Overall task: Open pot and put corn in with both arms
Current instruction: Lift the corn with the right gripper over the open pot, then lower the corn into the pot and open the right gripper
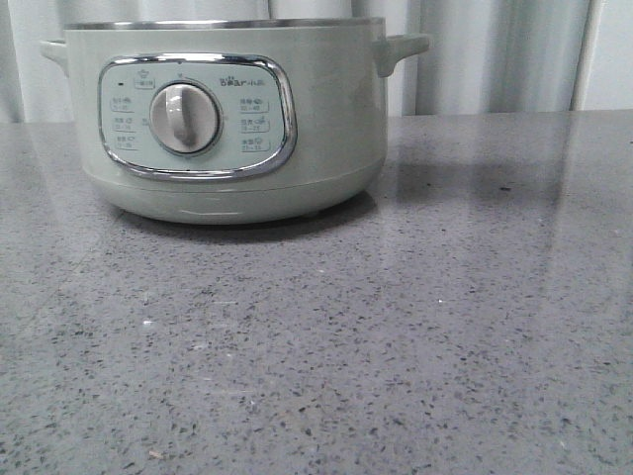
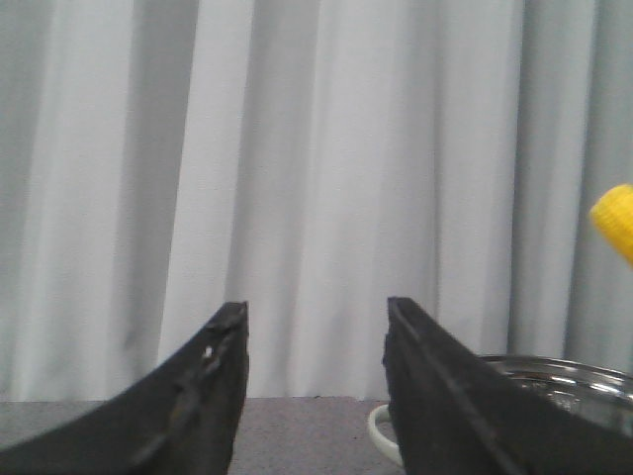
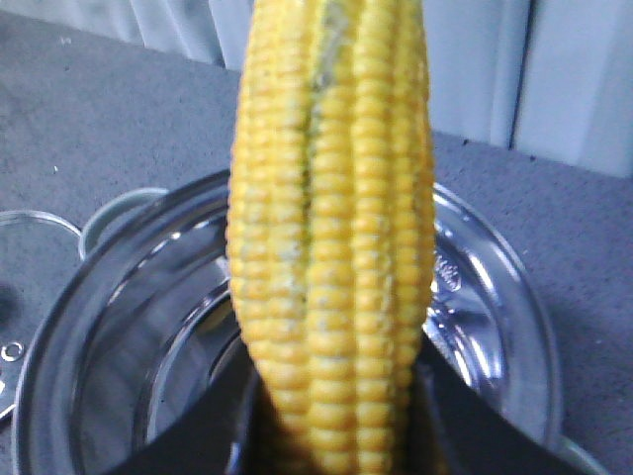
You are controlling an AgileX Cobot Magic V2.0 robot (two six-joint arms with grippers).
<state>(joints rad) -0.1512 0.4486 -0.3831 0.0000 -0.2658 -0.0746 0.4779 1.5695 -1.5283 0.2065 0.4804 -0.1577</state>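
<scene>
The pale-green pot (image 1: 227, 109) stands at the back left of the table with its dial facing me; neither arm shows in the front view. In the right wrist view my right gripper (image 3: 331, 435) is shut on the yellow corn (image 3: 331, 228) and holds it just above the open pot's steel inside (image 3: 119, 336). My left gripper (image 2: 316, 307) is open and empty, beside the pot's steel rim (image 2: 564, 381). The tip of the corn (image 2: 618, 220) shows at the edge of the left wrist view.
A clear glass lid (image 3: 25, 287) lies on the grey speckled table (image 1: 396, 336) beside the pot. White curtains (image 1: 495, 49) hang behind the table. One of the pot's side handles (image 1: 406, 47) sticks out to the right.
</scene>
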